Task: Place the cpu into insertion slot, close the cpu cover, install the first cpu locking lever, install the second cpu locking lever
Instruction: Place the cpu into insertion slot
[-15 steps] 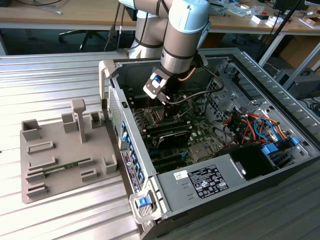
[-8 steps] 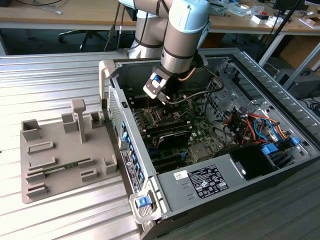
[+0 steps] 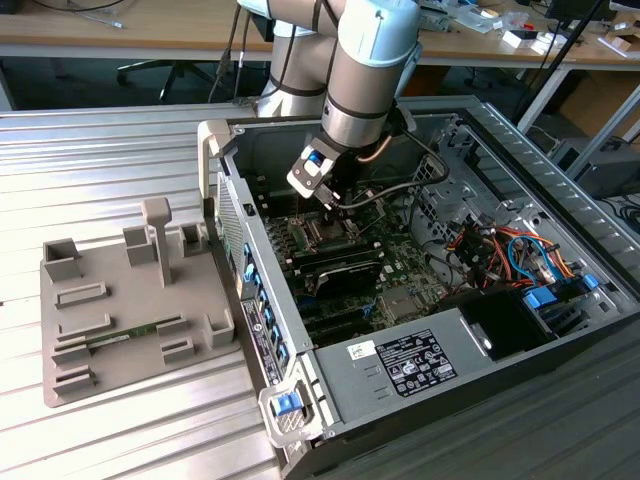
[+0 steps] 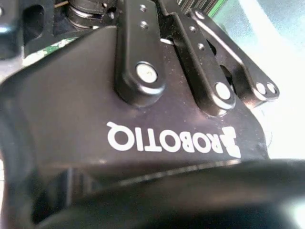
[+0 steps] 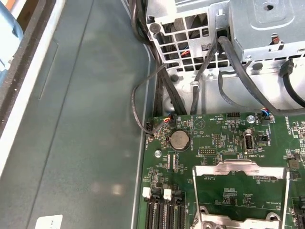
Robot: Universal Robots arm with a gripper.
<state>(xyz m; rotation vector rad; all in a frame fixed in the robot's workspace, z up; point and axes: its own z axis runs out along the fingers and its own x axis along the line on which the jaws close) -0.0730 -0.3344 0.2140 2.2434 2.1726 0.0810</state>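
Observation:
In the exterior view my gripper point(image 3: 333, 200) reaches down into the open computer case point(image 3: 225, 150), just above the green motherboard point(image 3: 400, 270). Directly under it lies the insertion slot point(image 3: 323, 234), a dark square with a silver rim. The cpu is hidden from me. The second wrist view is close on the gripper's black body point(image 4: 143, 119) and its linkages. In the first wrist view a silver metal frame point(image 5: 240, 168) stands open above the board, with green board showing through its window. I cannot tell whether this frame is the cpu cover.
A grey fixture tray point(image 3: 130, 300) lies on the ribbed metal table at the exterior view's left. The white-labelled grey box point(image 3: 420, 365) sits at the case's near end, and cables and blue-tabbed drive bays point(image 3: 540, 280) fill the right. Black cables point(image 5: 143, 119), a coin cell point(image 5: 179, 140) and memory slots point(image 5: 164, 217) border the frame.

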